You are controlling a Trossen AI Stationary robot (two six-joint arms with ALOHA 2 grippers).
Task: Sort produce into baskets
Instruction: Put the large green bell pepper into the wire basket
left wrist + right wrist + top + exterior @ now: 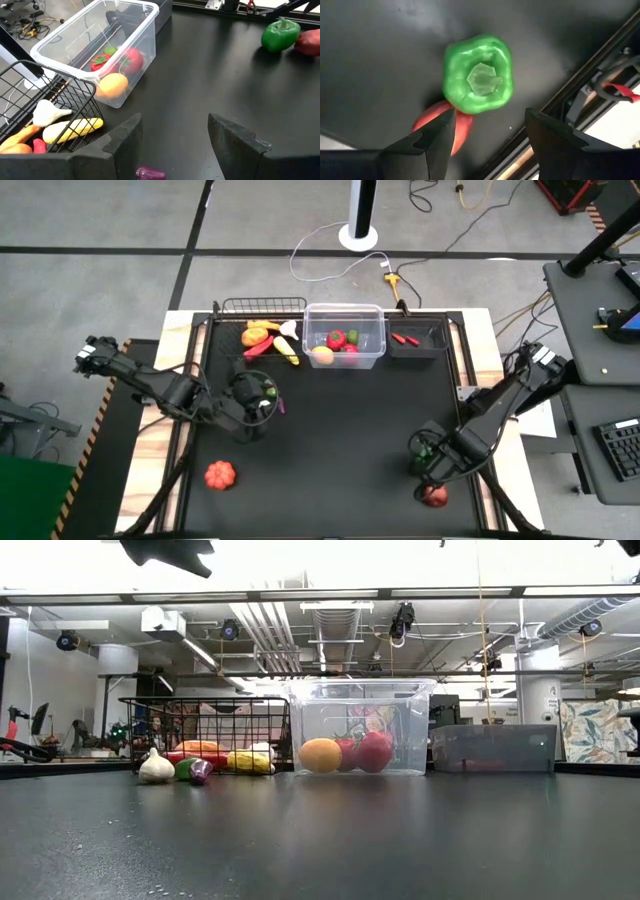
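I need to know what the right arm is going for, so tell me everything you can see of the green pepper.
The green pepper is a glossy, plastic-looking toy, bright green with lobed sides and a paler, faceted stem stub at its centre. It stands upright on the black table near the right front corner, beside a red piece of produce that looks to touch it. The right gripper hangs directly above it, jaws open, not touching it.
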